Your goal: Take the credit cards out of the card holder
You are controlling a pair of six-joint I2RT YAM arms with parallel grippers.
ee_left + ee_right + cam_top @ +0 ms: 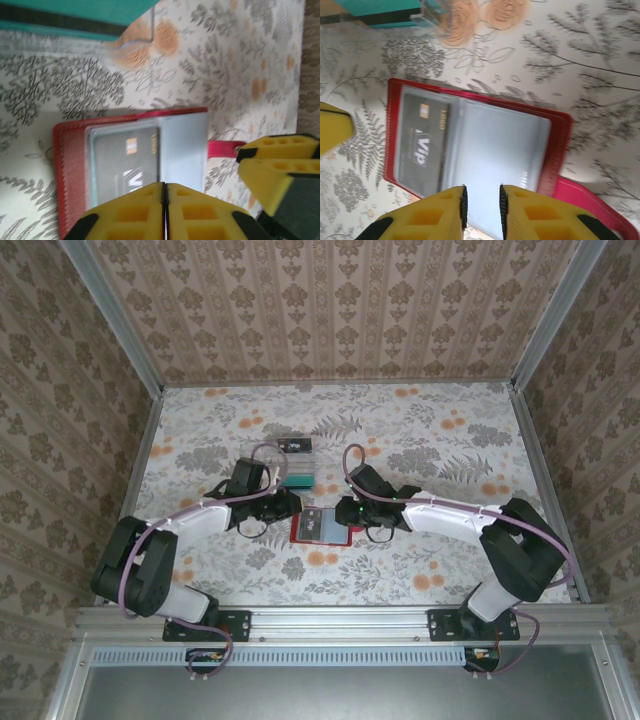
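Right gripper [481, 210] over open card holder [505, 145], clear tray [300, 458] beyond

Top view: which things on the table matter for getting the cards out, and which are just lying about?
For the job:
- red card holder, lying open on the table
- black VIP card, in the holder's clear sleeve

Lying about:
- clear plastic tray, beyond the holder
- teal card in that tray, already outside the holder
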